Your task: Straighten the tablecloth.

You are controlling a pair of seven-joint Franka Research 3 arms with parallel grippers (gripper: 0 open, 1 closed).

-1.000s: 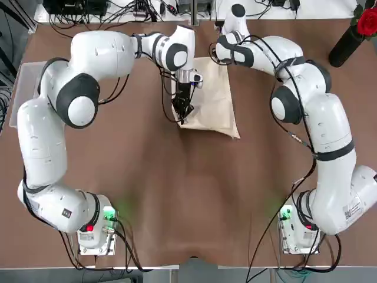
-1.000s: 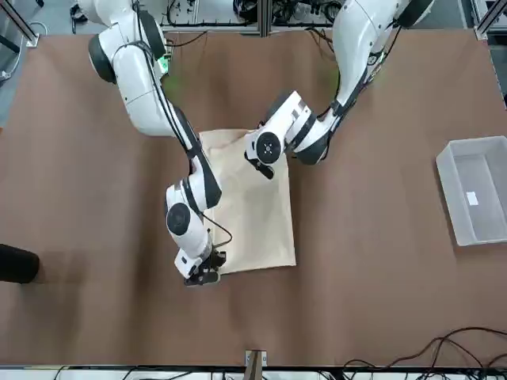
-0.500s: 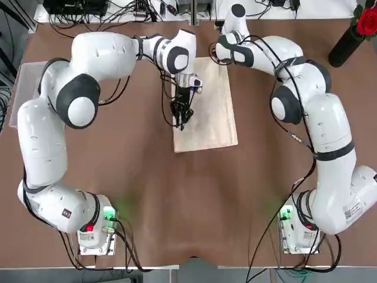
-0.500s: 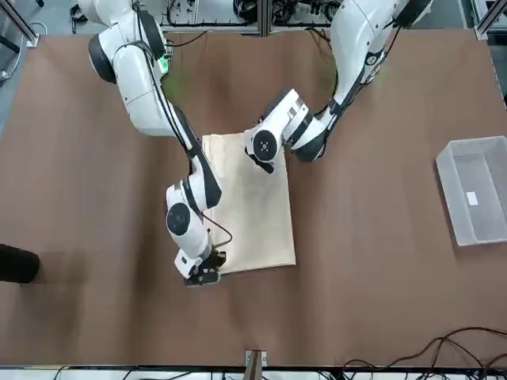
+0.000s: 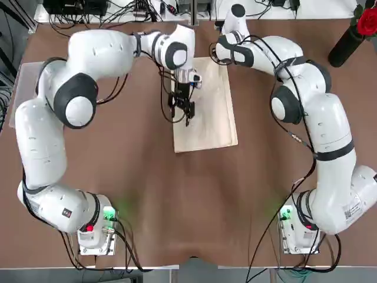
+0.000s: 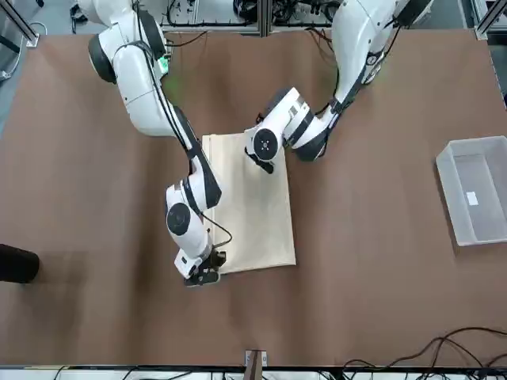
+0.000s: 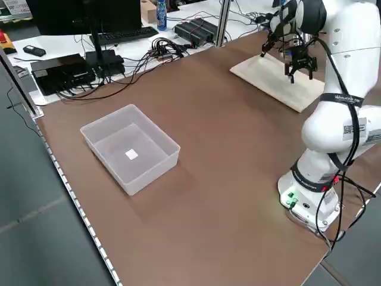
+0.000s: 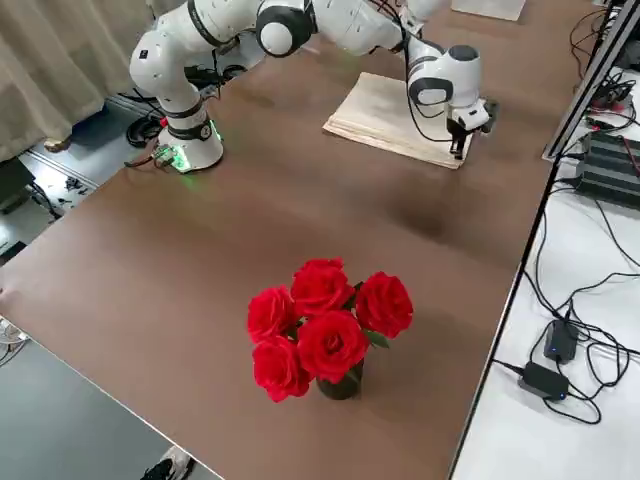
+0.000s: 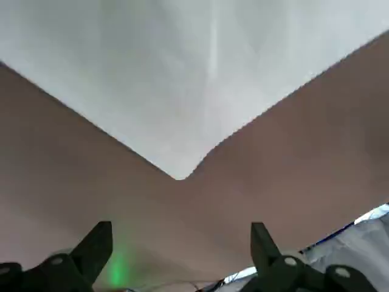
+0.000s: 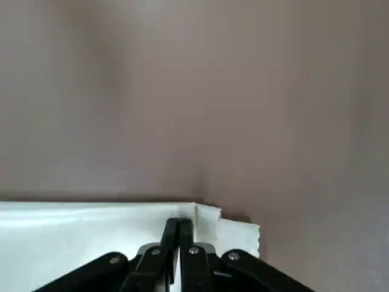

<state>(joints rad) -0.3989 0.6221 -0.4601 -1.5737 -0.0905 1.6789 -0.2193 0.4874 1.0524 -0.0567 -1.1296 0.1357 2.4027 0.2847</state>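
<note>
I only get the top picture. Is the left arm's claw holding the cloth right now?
Observer: No. The left gripper is open, up above the tablecloth.
Operator: And the other claw? An arm covers it.
Observer: The right gripper is shut on the tablecloth, pinching its far corner.
Operator: Is that corner neat?
Observer: Not quite. In the right wrist view a small flap sticks out beside the fingers.

A brown table (image 7: 196, 179) meets a white bench (image 8: 560, 420) strewn with cables (image 8: 590, 350)
</note>
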